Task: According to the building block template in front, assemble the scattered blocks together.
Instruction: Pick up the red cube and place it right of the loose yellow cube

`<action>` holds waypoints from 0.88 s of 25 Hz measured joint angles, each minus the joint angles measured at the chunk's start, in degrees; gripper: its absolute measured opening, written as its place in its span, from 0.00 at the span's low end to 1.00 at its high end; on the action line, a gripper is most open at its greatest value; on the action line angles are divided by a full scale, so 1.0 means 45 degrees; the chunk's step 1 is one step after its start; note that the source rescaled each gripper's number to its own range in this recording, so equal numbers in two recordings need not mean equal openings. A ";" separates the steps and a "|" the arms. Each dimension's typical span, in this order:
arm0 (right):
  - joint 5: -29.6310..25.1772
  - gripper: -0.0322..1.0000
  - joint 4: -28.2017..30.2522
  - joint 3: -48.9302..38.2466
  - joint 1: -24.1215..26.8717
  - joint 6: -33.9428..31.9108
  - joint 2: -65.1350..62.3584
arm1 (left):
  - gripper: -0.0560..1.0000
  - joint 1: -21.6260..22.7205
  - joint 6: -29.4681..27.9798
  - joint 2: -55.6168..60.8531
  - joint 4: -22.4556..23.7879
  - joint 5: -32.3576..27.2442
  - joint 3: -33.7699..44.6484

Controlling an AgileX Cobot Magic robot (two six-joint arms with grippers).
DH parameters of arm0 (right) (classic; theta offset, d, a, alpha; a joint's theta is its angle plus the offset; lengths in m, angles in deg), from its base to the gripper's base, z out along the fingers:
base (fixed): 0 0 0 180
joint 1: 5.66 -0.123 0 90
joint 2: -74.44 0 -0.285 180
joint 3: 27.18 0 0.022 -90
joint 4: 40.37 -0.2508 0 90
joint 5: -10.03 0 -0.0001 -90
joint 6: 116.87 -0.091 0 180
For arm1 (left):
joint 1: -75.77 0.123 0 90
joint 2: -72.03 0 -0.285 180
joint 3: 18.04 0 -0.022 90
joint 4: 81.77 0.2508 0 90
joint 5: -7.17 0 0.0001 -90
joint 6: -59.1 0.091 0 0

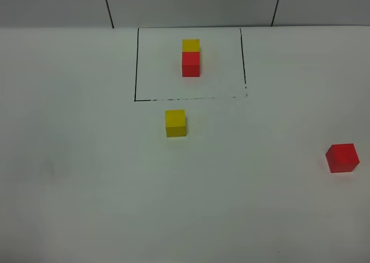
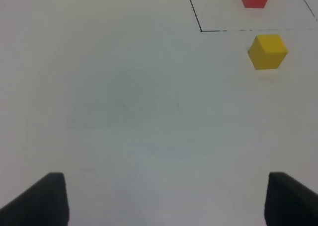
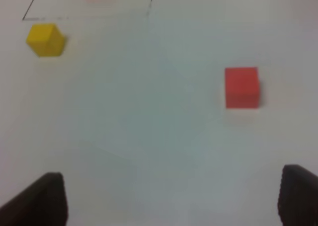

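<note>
Surface: plain white matte tabletop (image 1: 87,188), all blocks resting on it.
Backdrop: grey wall panels (image 1: 191,6) with dark vertical seams, behind the table's far edge.
Marking: thin black rectangular outline (image 1: 136,66) drawn on the table at the far middle; its near edge looks broken and patchy.
Template: building block template (image 1: 191,59) inside that outline, about at its centre. It is a small yellow cube at the back touching a small red cube in front, faces flush and squared to the outline.
Loose yellow: small matte yellow cube (image 1: 175,123), just outside the outline's near edge and a bit left of the template. It is apart from the line and sits flat, turned slightly.
Loose red: small matte red cube (image 1: 342,158), far right near the table edge, well apart from the yellow cube and the outline. It sits flat and is slightly rotated.
In the way: only bare tabletop shows between each gripper and the cubes in the wrist views.
Left gripper (image 2: 166,206): black fingertips (image 2: 44,201) spread wide, holding nothing; the yellow cube and the outline corner lie ahead of it, well away.
Right gripper (image 3: 169,206): black fingertips (image 3: 42,198) spread wide, holding nothing; the red cube is ahead, off to one side, and the yellow cube is farther off.
Exterior high view: neither arm is visible.
</note>
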 joint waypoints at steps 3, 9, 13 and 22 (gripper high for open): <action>0.0900 0.77 -0.0701 0.0057 0.0000 0.0665 0.2904 | 0.73 0.0000 0.0000 0.0000 0.0000 0.0000 0.0000; 0.3278 0.77 0.0123 0.1449 0.0000 0.1077 0.9667 | 0.73 0.0000 0.0000 0.0000 0.0000 0.0000 0.0000; 0.4330 0.77 0.1365 0.2851 0.0000 0.0885 1.3508 | 0.73 0.0000 0.0000 0.0000 0.0000 0.0000 0.0000; 0.5877 0.77 0.1746 0.4038 0.0269 0.1545 1.7919 | 0.73 0.0000 0.0000 0.0000 0.0000 0.0000 0.0000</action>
